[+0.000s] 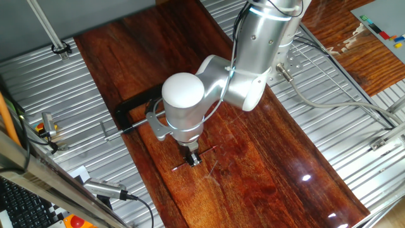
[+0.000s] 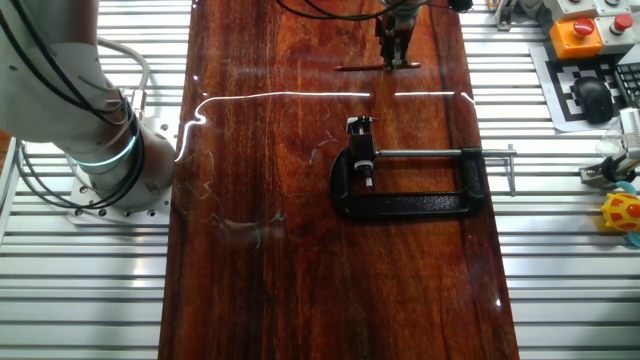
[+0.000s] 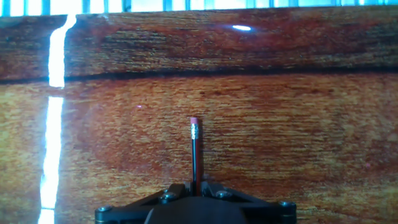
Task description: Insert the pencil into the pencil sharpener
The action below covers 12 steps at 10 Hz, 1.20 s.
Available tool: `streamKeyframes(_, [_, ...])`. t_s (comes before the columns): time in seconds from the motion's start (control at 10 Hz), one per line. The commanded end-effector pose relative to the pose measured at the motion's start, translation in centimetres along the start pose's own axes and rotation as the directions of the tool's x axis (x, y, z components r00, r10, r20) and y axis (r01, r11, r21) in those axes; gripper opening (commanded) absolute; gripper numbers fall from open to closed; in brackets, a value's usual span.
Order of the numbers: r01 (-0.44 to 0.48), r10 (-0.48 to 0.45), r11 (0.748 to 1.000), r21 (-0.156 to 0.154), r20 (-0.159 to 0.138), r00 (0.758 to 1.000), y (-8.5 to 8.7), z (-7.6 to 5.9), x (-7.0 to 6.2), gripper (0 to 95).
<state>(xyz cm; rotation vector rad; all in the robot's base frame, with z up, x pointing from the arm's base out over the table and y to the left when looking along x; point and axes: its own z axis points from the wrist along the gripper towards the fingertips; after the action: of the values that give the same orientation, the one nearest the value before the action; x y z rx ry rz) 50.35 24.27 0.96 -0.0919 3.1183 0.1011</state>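
The pencil [image 3: 194,152] is a thin dark red stick with a metal band and a pink eraser end. In the hand view it runs straight out from between my fingers. My gripper [image 3: 194,185] is shut on it, low over the wooden board. In one fixed view the gripper [image 1: 192,158] holds the pencil [image 1: 209,151] about mid-length, level with the board. In the other fixed view the gripper [image 2: 397,58] and pencil [image 2: 355,67] are at the far end. The white pencil sharpener [image 2: 357,125] sits at the black clamp's jaw, well apart from the gripper.
The black C-clamp [image 2: 410,203] with its grey screw rod [image 2: 440,153] lies mid-board; in one fixed view it [image 1: 134,106] is partly hidden behind my arm. Ribbed metal table [image 2: 570,260] flanks the board. Cables and an orange button box [image 2: 578,32] lie at the sides.
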Motion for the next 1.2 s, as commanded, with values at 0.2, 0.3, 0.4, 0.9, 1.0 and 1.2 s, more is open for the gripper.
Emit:
streamKeyframes(0.2, [0.079, -0.079, 0.997, -0.022, -0.018, 0.997, 0.2, -1.1, -0.6, 0.0])
streamKeyframes(0.3, [0.140, -0.141, 0.989, -0.050, -0.031, 0.989, 0.4, -1.9, -0.8, 0.0])
streamKeyframes(0.4, [0.180, -0.183, 0.982, -0.060, -0.043, 0.982, 0.6, -2.5, -0.8, 0.0])
streamKeyframes(0.9, [0.507, -0.512, 0.859, -0.066, -0.089, 0.855, 2.0, -6.8, 0.4, 0.0])
streamKeyframes(1.0, [0.532, -0.536, 0.845, -0.063, -0.104, 0.838, 1.9, -7.1, 0.7, 0.0])
streamKeyframes(1.2, [0.547, -0.548, 0.836, -0.049, -0.138, 0.825, 1.5, -7.5, 1.0, 0.0])
